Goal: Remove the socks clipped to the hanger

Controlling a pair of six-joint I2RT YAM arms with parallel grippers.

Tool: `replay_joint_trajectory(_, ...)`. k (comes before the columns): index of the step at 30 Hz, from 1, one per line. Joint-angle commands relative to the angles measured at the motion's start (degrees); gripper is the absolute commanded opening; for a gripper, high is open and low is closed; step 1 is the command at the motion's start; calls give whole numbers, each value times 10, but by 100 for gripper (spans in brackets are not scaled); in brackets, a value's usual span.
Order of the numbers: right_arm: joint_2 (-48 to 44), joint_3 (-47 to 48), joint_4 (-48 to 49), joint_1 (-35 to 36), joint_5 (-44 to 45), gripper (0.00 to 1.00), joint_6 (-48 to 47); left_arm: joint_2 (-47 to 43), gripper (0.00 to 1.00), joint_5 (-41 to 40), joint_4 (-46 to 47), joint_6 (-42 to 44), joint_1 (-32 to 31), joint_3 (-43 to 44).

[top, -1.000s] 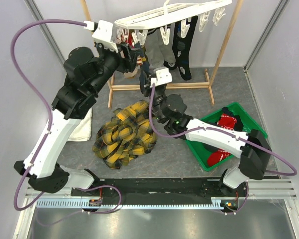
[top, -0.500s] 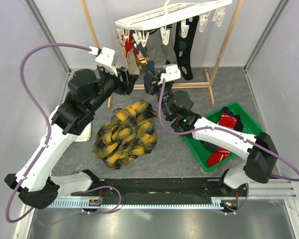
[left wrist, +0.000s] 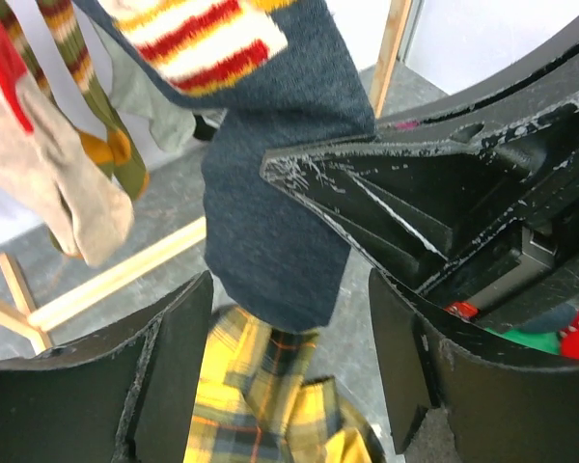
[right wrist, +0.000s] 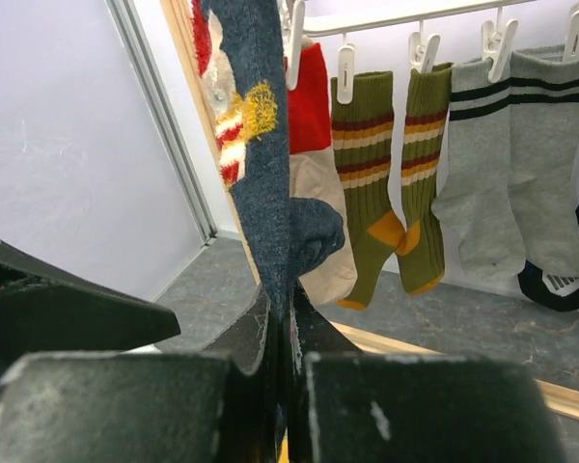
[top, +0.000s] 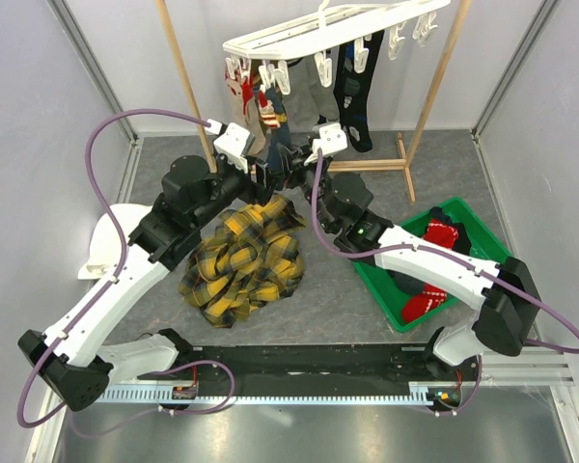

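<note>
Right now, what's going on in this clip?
The right gripper is shut on the lower part of a navy sock that hangs from the white hanger. The left gripper is open close by that sock's toe, not gripping it. Olive striped socks and grey socks are also clipped up; red socks lie in the green bin.

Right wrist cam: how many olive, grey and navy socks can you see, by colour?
olive socks: 2
grey socks: 2
navy sock: 1, pinched in the right gripper
Total: 5
</note>
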Motion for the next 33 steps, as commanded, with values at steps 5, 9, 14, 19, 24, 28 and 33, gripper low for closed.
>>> replay_joint_trajectory(5, -11, 42, 0, 1, -41, 0, 59, 28, 73, 11, 97, 52, 0, -22)
replay_joint_trajectory(9, -9, 49, -1, 1, -42, 0, 66, 29, 73, 24, 123, 62, 0, -36)
replay_joint_trajectory(14, -9, 55, -9, 1, -50, 0, 83, 39, 72, 8, 138, 64, 0, -40)
replay_joint_trajectory(19, -6, 61, -25, 1, -69, 1, 88, 43, 22, 1, 150, 63, 0, -38)
replay_joint_trajectory(24, -13, 101, -85, 1, -76, 37, 46, 37, 3, -12, 134, 47, 0, -31)
replay_joint_trajectory(28, -25, 143, -157, 1, -68, 49, 19, 35, 2, -43, 111, 35, 0, -19)
replay_joint_trajectory(33, -33, 201, -214, 1, -20, 54, -20, 22, 2, -57, 101, 21, 0, -19)
